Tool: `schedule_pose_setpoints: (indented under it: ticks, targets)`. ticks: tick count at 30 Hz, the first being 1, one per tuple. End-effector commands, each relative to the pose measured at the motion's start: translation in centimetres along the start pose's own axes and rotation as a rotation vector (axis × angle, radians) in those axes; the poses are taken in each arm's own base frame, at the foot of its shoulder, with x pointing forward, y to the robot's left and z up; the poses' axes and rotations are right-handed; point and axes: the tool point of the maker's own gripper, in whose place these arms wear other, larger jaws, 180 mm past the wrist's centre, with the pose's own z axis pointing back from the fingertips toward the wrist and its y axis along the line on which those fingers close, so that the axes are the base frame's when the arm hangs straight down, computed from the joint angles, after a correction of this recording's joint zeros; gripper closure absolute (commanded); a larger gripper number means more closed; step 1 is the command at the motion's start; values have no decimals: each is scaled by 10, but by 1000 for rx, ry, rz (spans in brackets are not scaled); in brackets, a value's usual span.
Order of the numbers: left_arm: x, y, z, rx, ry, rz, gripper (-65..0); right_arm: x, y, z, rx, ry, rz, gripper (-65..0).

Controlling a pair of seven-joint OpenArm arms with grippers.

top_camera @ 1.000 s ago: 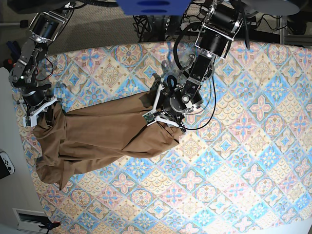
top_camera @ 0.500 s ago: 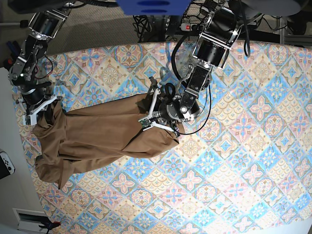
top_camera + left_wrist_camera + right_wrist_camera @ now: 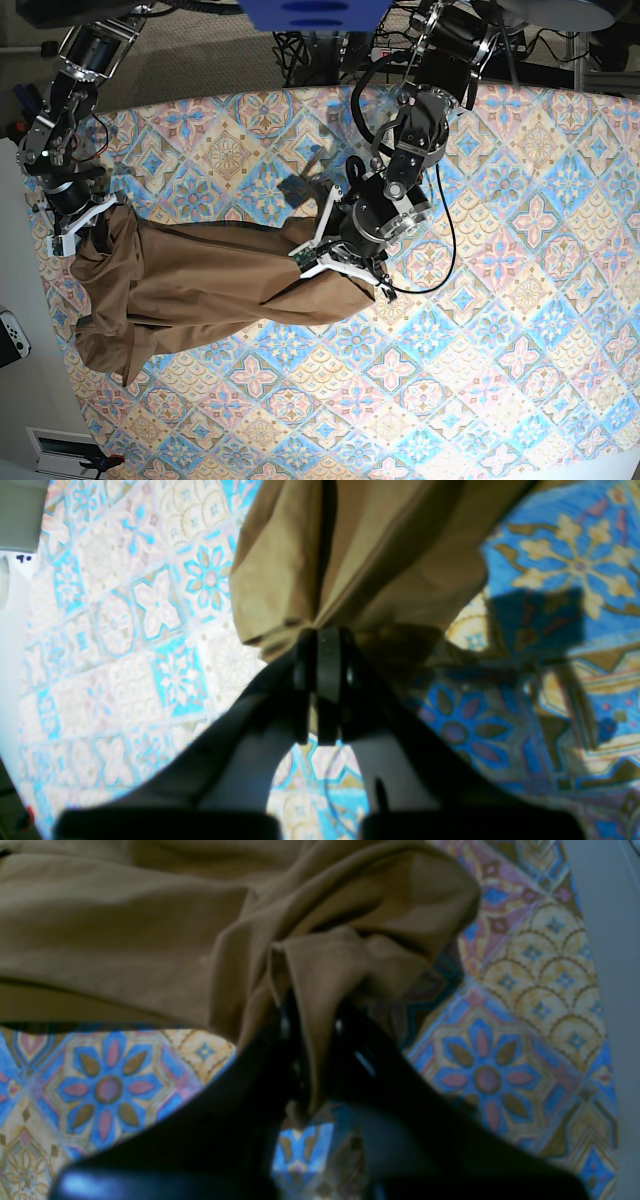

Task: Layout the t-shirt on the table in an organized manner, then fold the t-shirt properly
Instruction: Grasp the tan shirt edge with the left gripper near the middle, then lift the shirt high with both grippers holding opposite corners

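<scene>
Left wrist view: the left gripper (image 3: 320, 645) is clamping a bunched fold of the t-shirt (image 3: 370, 555), fingers pressed together on it, apparently to spread it.
Right wrist view: the right gripper (image 3: 310, 1020) is pinching another fold, fingers closed on cloth, by the table (image 3: 525, 1005) edge.
Base view: the t-shirt is lying crumpled along the left edge, both arms holding opposite ends; open room is lying toward the right and near edges.
</scene>
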Motion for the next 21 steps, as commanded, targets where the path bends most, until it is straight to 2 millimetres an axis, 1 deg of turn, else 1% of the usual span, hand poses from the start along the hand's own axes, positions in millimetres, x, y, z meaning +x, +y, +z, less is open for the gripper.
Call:
schedule_pose_setpoints:
  ticks: [1, 4, 6, 7, 10, 12, 14, 15, 16, 18, 19, 21]
  targets:
    - [18, 16, 10, 51, -51, -3, 0, 21, -4, 4, -3, -63, 15, 0]
    - [33, 29, 32, 113, -99, -11, 0, 22, -4, 4, -3, -65, 15, 0]
    - [39, 38, 46, 154, -112, -14, 0, 22, -4, 4, -3, -65, 15, 0]
    - [35, 45, 48, 172, -101, -8, 0, 22, -5, 4, -3, -66, 15, 0]
    - [25, 79, 54, 249, -77, 36, 0, 21, -4, 4, -3, -63, 15, 0]
    - [15, 97, 57, 289, -59, 76, 0, 22, -5, 4, -5, -65, 14, 0]
    - [17, 124, 65, 352, -65, 96, 0, 13, -5, 2, -3, -21, 8, 0]
    - [13, 135, 65, 369, -46, 107, 0, 7, -6, 2, -6, 13, 6, 0]
    - [7, 144, 64, 381, -16, 120, 0, 10, -6, 2, -7, 27, 9, 0]
    - [5, 163, 62, 400, 21, 139, 0, 39, -7, -3, -11, -3, 16, 0]
    - [4, 171, 58, 402, 35, 146, 0, 58, -7, -6, -13, -29, 17, 0]
    - [4, 184, 52, 403, 57, 144, 0, 86, -8, -9, -15, -53, 19, 0]
